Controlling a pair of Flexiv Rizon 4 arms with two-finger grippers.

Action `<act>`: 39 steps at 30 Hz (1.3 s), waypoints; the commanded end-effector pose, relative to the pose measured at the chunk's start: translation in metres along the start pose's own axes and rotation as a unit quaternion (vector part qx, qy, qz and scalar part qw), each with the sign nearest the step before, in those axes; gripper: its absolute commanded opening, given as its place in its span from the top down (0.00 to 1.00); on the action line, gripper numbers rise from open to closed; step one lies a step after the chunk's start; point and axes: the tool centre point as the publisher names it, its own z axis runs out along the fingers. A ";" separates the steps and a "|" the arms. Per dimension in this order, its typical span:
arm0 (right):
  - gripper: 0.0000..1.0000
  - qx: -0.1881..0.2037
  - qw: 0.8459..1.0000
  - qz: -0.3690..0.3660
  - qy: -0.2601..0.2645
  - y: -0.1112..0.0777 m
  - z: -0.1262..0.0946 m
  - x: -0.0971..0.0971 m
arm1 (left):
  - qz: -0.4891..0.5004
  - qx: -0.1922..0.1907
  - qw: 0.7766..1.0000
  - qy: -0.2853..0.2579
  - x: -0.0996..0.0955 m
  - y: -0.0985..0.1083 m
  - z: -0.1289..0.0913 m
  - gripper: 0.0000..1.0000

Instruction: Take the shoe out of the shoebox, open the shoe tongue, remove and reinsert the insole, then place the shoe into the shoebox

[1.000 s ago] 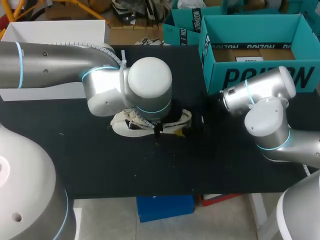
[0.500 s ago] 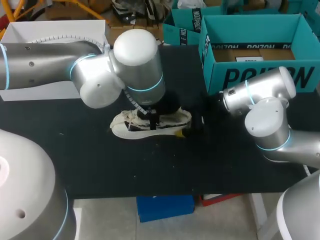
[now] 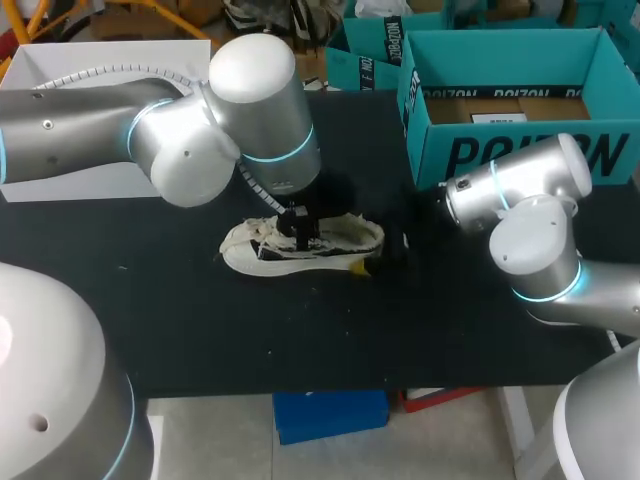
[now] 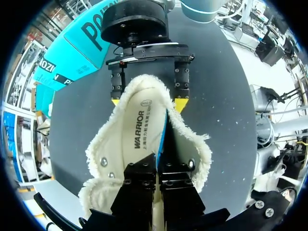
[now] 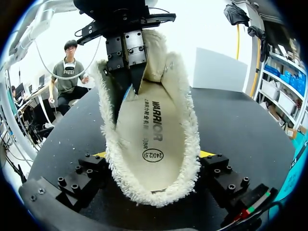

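Note:
A white shoe [image 3: 300, 248] with fleece lining lies on its sole on the black table, toe to the left. My left gripper [image 3: 300, 232] reaches down into its opening and is shut on one long edge of the cream insole [image 4: 139, 130], which is tipped up so its blue underside shows beside the left gripper [image 4: 159, 175]. My right gripper [image 5: 154, 156] straddles the heel, a yellow-tipped finger pressed on each side of the shoe [image 5: 144, 120]. From the left wrist, the right gripper [image 4: 148, 102] sits at the far end of the shoe. The teal shoebox [image 3: 520, 150] stands at the back right.
A second teal box [image 3: 365, 50] sits behind the shoebox, and a white box [image 3: 110, 65] stands at the back left. The table's front edge [image 3: 330, 385] runs below the shoe, with bare black surface in front of the shoe.
My left arm's wrist has swung back and to the left, uncovering the shoe, while its gripper stays in the shoe opening. The right arm and the shoe have held still.

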 end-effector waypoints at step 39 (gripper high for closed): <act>1.00 0.001 1.000 0.001 0.000 -0.001 0.002 -0.003 | -0.020 0.027 0.999 0.004 0.001 0.010 -0.012 1.00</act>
